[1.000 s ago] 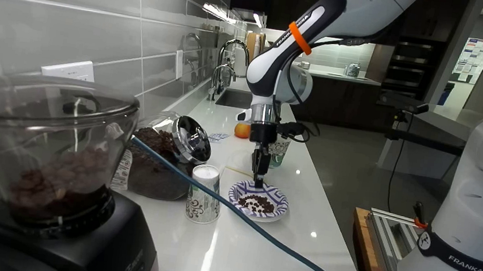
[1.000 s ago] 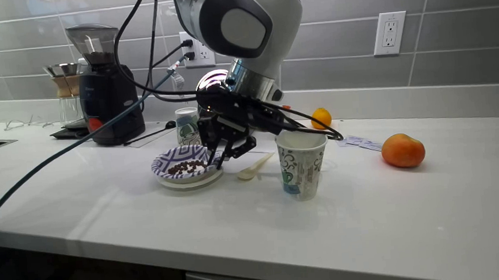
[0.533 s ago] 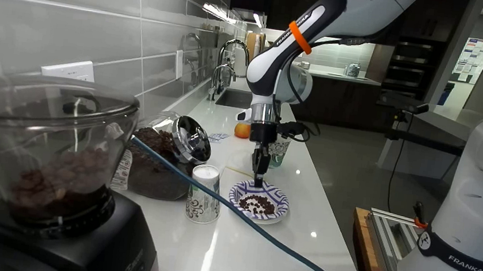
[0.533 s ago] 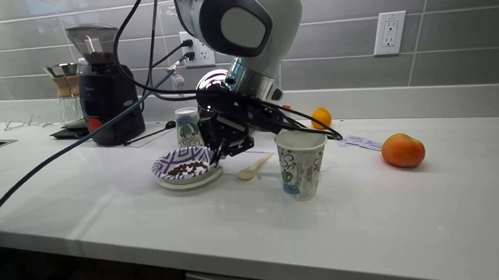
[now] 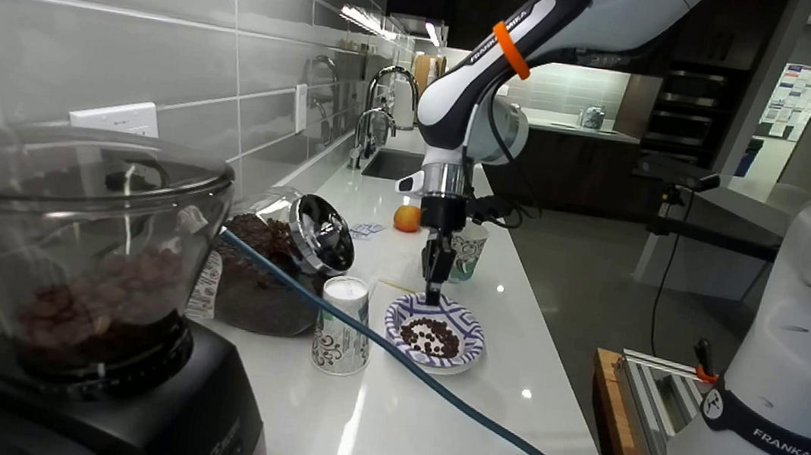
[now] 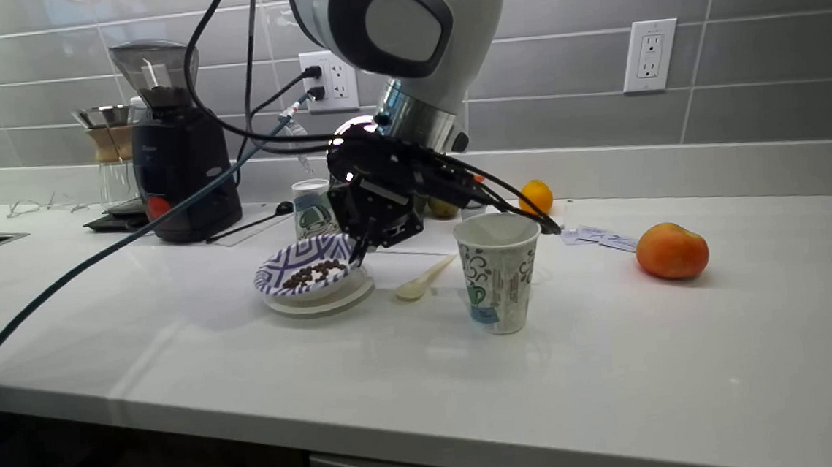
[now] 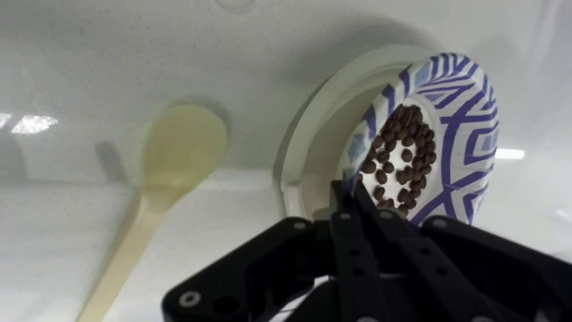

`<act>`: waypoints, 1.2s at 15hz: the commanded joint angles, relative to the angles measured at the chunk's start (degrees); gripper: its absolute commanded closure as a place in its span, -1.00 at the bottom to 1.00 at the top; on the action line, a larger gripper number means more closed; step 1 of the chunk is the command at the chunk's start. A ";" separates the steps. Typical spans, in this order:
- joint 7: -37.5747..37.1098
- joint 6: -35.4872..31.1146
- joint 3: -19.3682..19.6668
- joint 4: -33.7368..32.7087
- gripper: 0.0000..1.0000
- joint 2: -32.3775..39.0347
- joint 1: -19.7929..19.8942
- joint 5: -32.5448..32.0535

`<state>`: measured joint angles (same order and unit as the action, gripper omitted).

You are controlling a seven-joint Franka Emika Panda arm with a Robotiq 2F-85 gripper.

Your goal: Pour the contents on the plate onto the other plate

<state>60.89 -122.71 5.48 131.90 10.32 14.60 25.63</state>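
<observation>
on the desk (image 6: 616, 366), toward the left in an exterior view, stand the grinder (image 6: 180, 162) and the far cup (image 6: 313, 213). next is the patterned plate (image 6: 304, 251), bearing the beans (image 6: 313, 274), tilted over the plain plate (image 6: 322, 306); i cannot tell if they touch. my pincer (image 6: 359, 256) pinches the patterned plate's right rim. further right: the spoon (image 6: 419, 284), the near cup (image 6: 500, 279), the large fruit (image 6: 672, 251).
</observation>
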 commanded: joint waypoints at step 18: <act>-4.93 -7.55 1.72 9.38 0.99 -18.17 -4.36 -10.61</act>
<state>59.62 -126.30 6.82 137.69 -3.92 12.06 19.57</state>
